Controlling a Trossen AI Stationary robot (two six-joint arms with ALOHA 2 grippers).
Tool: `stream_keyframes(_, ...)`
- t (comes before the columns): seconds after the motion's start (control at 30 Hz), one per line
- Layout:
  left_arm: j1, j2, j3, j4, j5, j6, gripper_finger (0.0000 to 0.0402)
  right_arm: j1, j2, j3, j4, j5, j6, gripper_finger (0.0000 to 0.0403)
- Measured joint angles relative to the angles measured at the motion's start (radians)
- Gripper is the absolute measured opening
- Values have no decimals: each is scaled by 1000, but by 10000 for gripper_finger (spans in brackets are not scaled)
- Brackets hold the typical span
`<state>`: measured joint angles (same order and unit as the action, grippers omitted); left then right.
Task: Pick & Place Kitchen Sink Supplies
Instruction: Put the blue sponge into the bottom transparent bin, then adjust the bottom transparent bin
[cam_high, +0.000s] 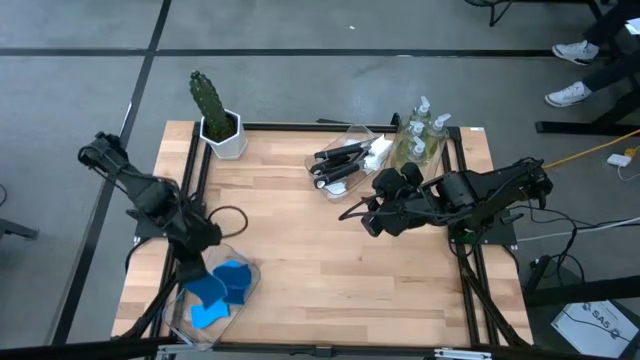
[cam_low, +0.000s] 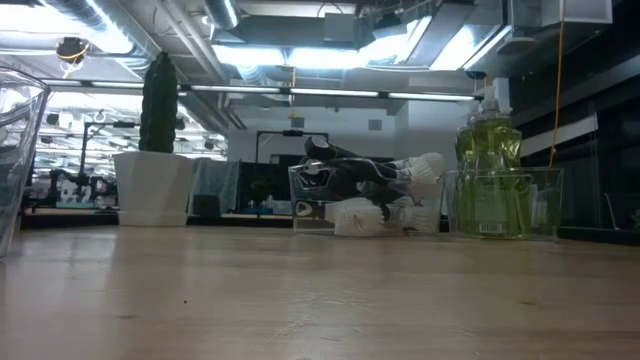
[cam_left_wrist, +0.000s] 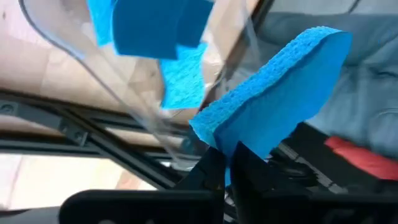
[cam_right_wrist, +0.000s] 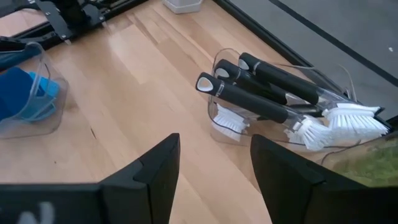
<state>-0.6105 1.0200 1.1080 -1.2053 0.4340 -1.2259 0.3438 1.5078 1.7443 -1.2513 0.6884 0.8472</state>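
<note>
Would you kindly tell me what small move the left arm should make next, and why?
Probably let the blue sponge go into the bin. The left gripper is shut on that sponge above the bin, with other sponges inside, while the right gripper waits open by the dish brushes.

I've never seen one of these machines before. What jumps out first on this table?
The bright blue sponge pinched in the left pincer stands out, held above the clear bin of sponges at the table's near left corner. Opposite, the right pincer hangs open over bare wood, facing a clear bin of black-handled dish brushes. A green cactus in a white pot marks the far left corner, with yellowish-green soap bottles at the far right.
</note>
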Motion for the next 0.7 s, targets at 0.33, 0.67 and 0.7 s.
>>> stream_keyframes(0.33, -66, 87, -66, -4, -32, -10, 51, 0, 0, 0, 37, 25, -61, 196)
stream_keyframes(0.67, -62, 106, -66, 1, -42, -3, 122, 0, 0, 0, 38, 27, -69, 196)
stream_keyframes(0.7, -55, 106, -66, 6, -53, 2, 127, 0, 0, 0, 38, 27, -70, 196)
